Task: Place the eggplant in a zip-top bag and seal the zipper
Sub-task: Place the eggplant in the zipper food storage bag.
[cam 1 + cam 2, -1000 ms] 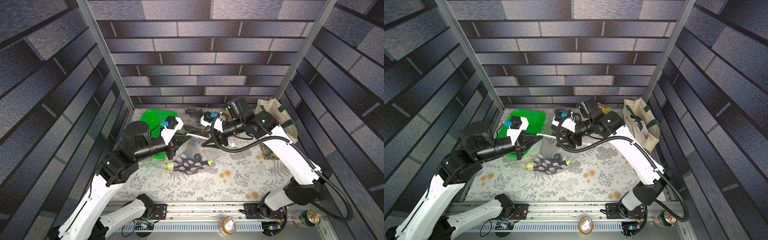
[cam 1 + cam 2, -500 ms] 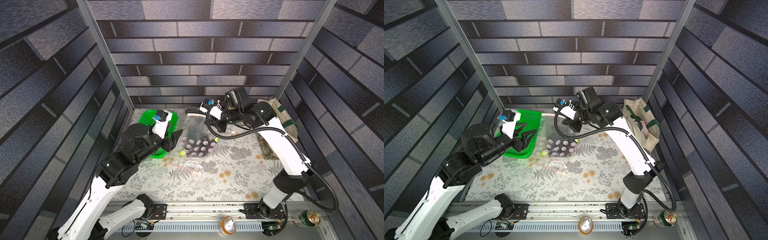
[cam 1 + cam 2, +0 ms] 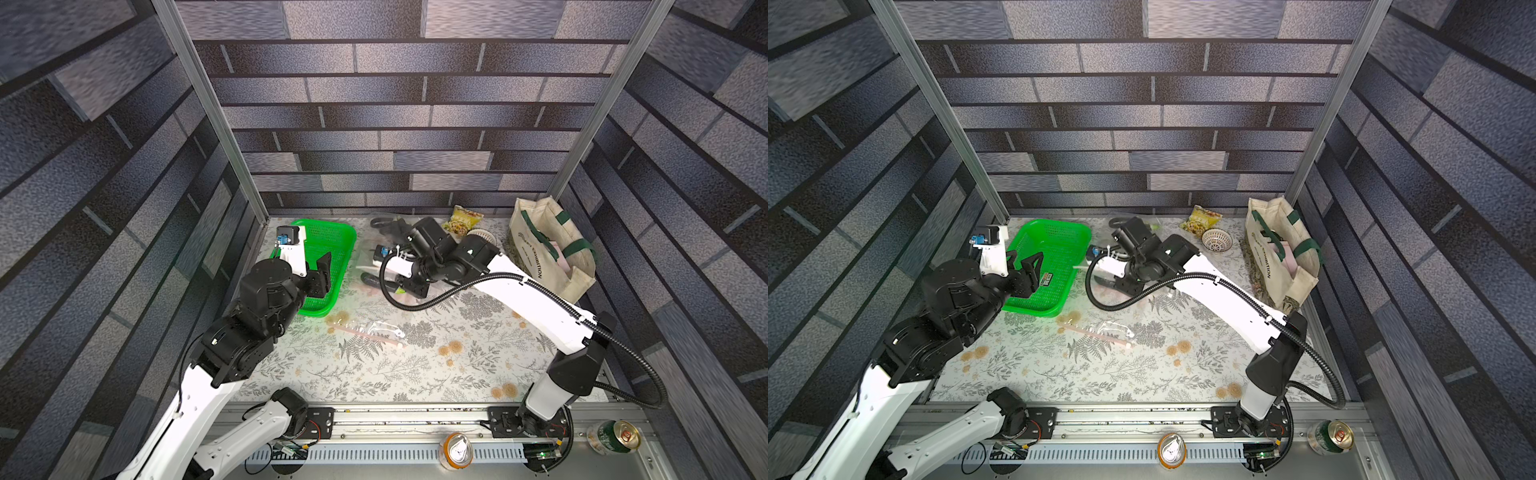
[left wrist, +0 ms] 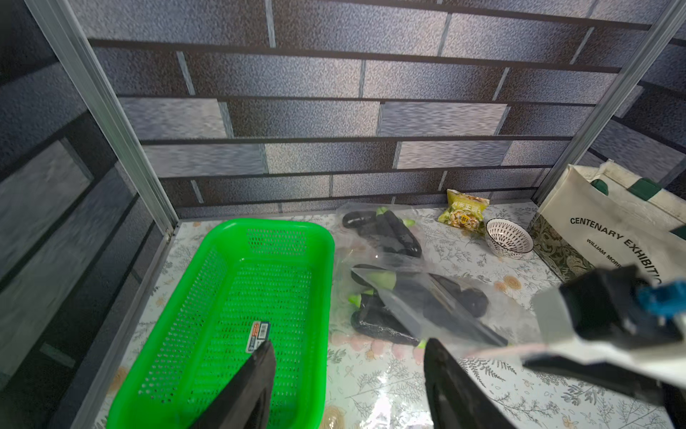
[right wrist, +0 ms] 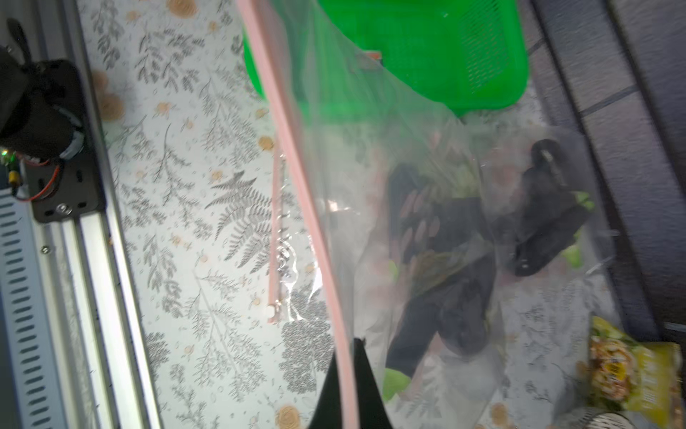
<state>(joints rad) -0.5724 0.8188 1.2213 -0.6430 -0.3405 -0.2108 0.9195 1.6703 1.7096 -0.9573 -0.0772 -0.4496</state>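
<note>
I'm pinching the pink zipper strip (image 5: 295,167) of the zip-top bag (image 5: 408,148) in the right gripper (image 5: 352,371), jaws closed tight on it. The left gripper (image 4: 349,343) is hanging wide open, holding nothing, above the green basket (image 4: 271,223). The eggplant (image 5: 456,237) is lying inside that bag, just beside the basket. I'm worrying the load may drag the strip out of this one-point pinch, or spill if the zipper isn't fully shut; I cannot tell. The basket is holding only a label (image 4: 258,336). A second bag (image 4: 382,226) beside it is holding more eggplants.

Leaf-print tabletop (image 3: 415,374). Carries a green basket (image 4: 237,297) at back left; just beside it a bag of eggplants (image 4: 382,228) by the wall and a second bag (image 4: 427,304) in front. Further right holds a packet (image 3: 462,219), bowl (image 3: 1217,240) and upright tote (image 3: 536,257). Bears an empty flat bag (image 3: 380,330) near the middle.
</note>
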